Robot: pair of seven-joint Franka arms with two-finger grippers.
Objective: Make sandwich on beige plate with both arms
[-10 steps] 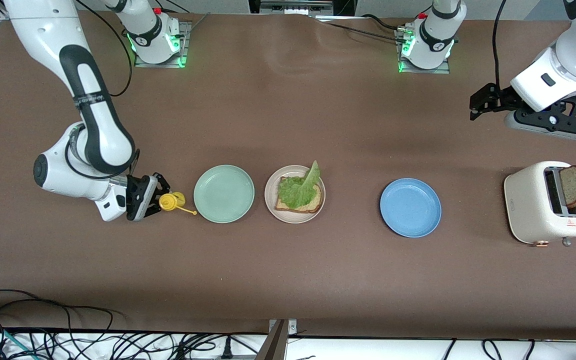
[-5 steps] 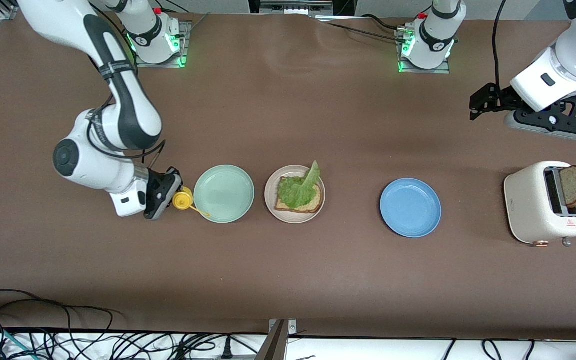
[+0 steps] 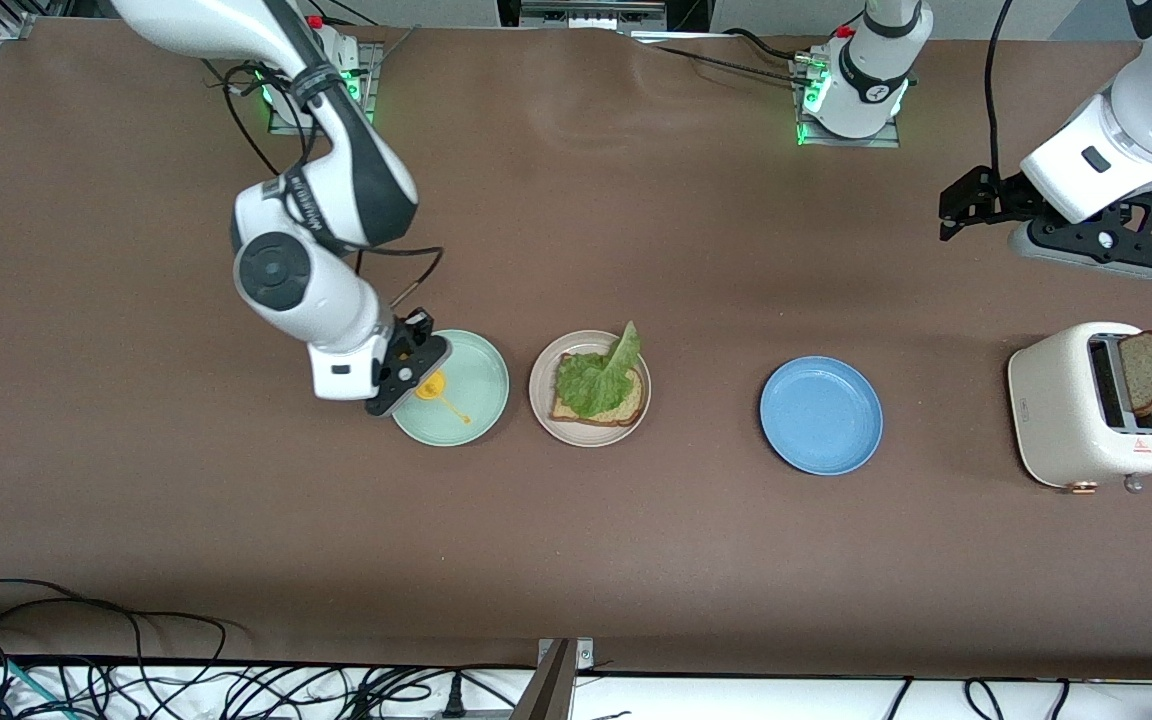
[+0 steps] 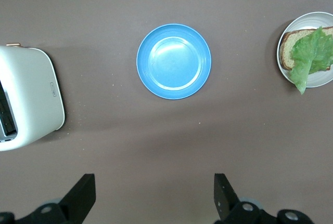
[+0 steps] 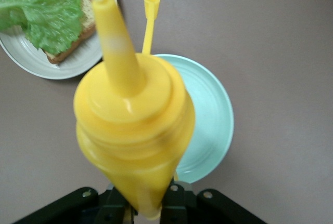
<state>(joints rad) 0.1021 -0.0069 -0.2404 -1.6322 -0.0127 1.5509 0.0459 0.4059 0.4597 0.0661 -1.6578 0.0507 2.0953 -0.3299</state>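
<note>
The beige plate (image 3: pixel 543 375) (image 5: pixel 67 63) (image 4: pixel 285 73) sits mid-table and carries one bread slice (image 3: pixel 626 405) (image 5: pixel 86 24) (image 4: pixel 291 39) with a green lettuce leaf (image 3: pixel 596 380) (image 5: pixel 47 11) (image 4: pixel 309 52) on top. My right gripper (image 3: pixel 416 370) (image 5: pixel 145 203) is shut on a yellow squeeze bottle (image 3: pixel 433 388) (image 5: pixel 132 125), held over the mint-green plate (image 3: pixel 476 375) (image 5: pixel 208 125) beside the beige one. A second bread slice (image 3: pixel 1151 370) stands in the toaster (image 3: pixel 1091 405) (image 4: pixel 28 96). My left gripper (image 3: pixel 966 205) (image 4: pixel 153 193) hangs open and empty above the table near the toaster.
A blue plate (image 3: pixel 821 415) (image 4: pixel 174 60) lies empty between the beige plate and the toaster. The bottle's cap dangles on its strap (image 3: pixel 456 410) (image 5: pixel 151 5) over the mint plate. Cables run along the table edge nearest the front camera.
My right arm has swung toward the beige plate, carrying the yellow bottle from beside the mint plate to over it. The left arm has not moved.
</note>
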